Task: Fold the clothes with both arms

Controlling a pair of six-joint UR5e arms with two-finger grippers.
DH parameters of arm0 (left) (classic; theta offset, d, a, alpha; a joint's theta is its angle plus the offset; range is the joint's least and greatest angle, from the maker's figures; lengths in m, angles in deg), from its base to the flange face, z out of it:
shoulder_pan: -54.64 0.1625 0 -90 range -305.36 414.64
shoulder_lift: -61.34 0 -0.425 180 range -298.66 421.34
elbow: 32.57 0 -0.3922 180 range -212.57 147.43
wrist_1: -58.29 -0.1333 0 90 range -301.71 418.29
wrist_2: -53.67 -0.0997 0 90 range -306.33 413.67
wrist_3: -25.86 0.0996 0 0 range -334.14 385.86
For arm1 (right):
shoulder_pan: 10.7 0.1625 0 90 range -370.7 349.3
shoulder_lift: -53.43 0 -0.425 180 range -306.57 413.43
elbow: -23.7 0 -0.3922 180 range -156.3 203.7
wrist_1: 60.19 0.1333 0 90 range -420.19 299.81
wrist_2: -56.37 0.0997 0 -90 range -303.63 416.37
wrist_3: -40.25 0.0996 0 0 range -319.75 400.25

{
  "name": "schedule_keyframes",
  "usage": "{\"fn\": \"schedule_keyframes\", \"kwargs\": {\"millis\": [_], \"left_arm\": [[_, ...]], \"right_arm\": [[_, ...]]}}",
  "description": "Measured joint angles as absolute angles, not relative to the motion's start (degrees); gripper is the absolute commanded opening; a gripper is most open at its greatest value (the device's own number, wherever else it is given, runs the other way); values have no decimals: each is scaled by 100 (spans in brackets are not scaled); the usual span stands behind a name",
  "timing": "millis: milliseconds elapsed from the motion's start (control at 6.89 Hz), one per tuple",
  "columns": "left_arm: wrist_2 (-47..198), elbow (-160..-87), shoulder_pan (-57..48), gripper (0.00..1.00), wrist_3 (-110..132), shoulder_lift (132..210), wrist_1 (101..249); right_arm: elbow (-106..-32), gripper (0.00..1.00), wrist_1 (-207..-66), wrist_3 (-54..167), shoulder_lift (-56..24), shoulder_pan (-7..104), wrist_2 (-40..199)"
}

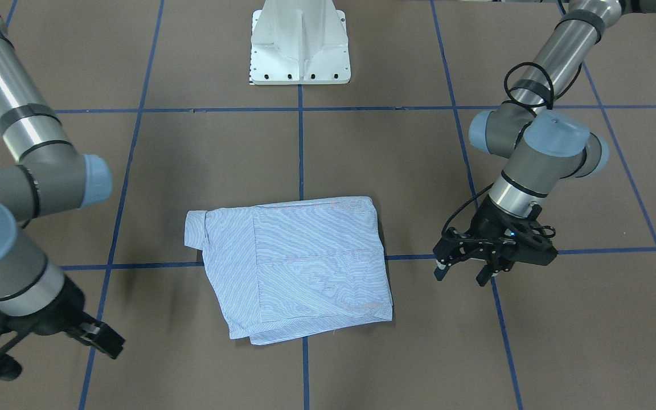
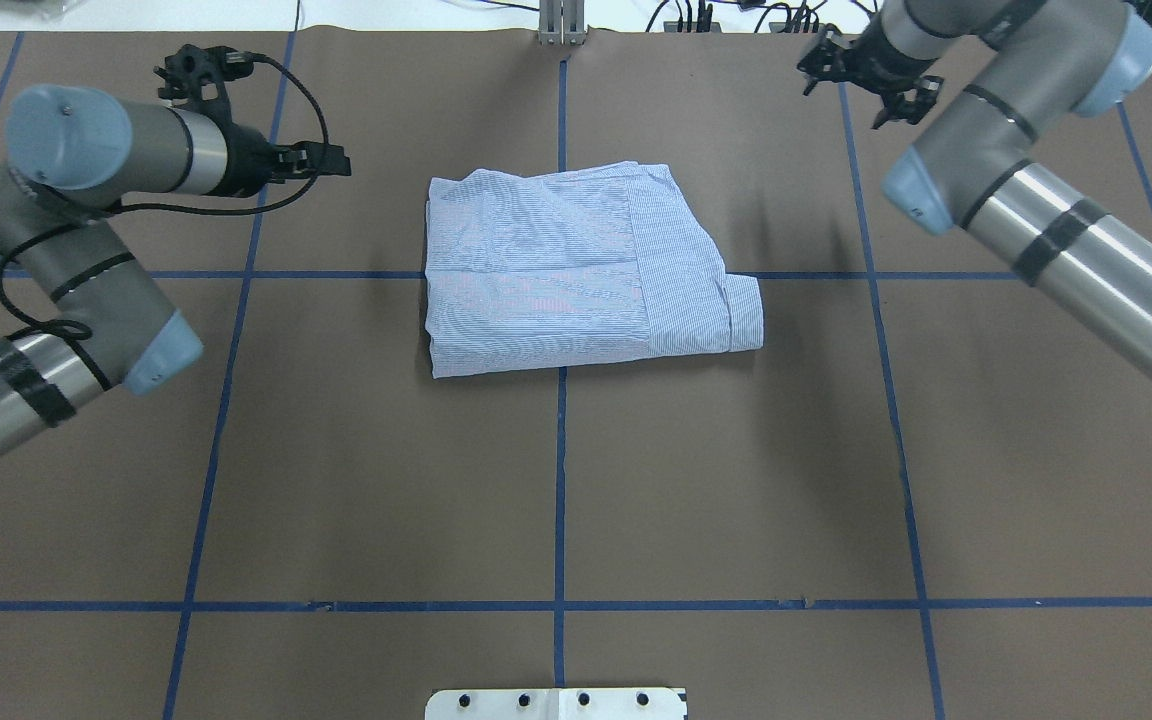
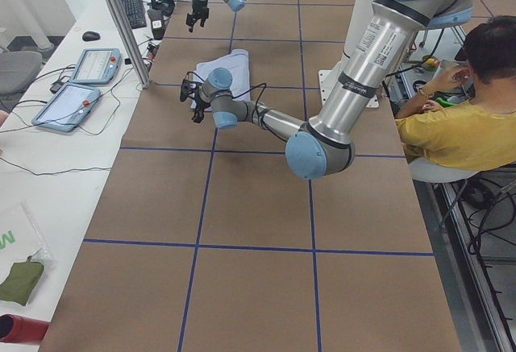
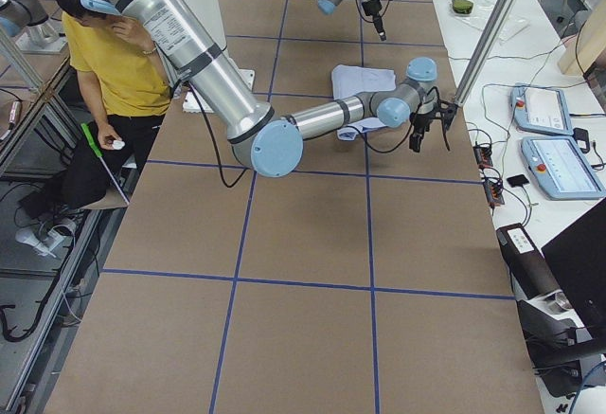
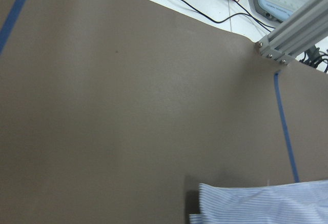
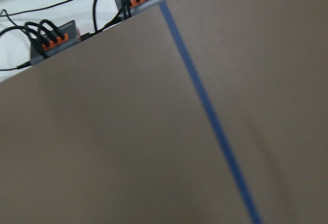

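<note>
The light blue and white striped shirt [image 1: 305, 267] lies folded into a rough rectangle at the table's middle, flat on the brown surface [image 2: 556, 270]. It also shows in the side views [image 3: 230, 66] [image 4: 365, 82], and its edge shows at the bottom of the left wrist view [image 5: 261, 203]. My left gripper [image 1: 460, 276] is open and empty, hovering beside the shirt and apart from it [image 2: 331, 160]. My right gripper [image 1: 54, 359] is open and empty, off the shirt's other side near the far table edge [image 2: 851, 95]. The right wrist view shows bare table, with cables and connectors beyond its edge.
The white pedestal base [image 1: 299, 45] stands at the robot's side of the table. An aluminium post [image 5: 292, 34] rises at the far edge. Teach pendants [image 4: 549, 139] and cable connectors [image 6: 51, 42] lie beyond that edge. A seated person in yellow [image 3: 468, 118] is behind the robot.
</note>
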State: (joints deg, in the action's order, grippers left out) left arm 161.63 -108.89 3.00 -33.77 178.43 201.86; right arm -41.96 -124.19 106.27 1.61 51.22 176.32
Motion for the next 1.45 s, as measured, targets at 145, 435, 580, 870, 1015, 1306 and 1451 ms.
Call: {"fn": "schedule_keyframes", "kwargs": {"millis": [145,435,580,870,1015,1306,1451], "left_arm": [[16674,-11045,-204,99,-2416,17452,20125],[17711,-11253,-1485,99,-264,16663,19831],[18116,-11324,-2036,99,626,16371,19520],[18647,-11485,-2866,99,1839,16139,18488],[18723,-11613,-3162,99,2380,16105,17904],[18768,-12195,-3430,99,3156,15724,17074],[18786,-12490,-3468,99,3242,15462,16954]], "right_arm": [[-4238,100,-12594,9304,-189,5650,18060],[-4271,100,-13415,6955,-624,6817,18761],[-4317,100,-13828,5912,-847,7235,18874],[-4605,100,-14463,4730,-1282,7634,18940],[-4859,100,-14618,4526,-1530,7703,19058],[-5274,100,-14782,4390,-1985,7850,19494],[-5341,100,-14807,4322,-2084,7876,19557]]}}
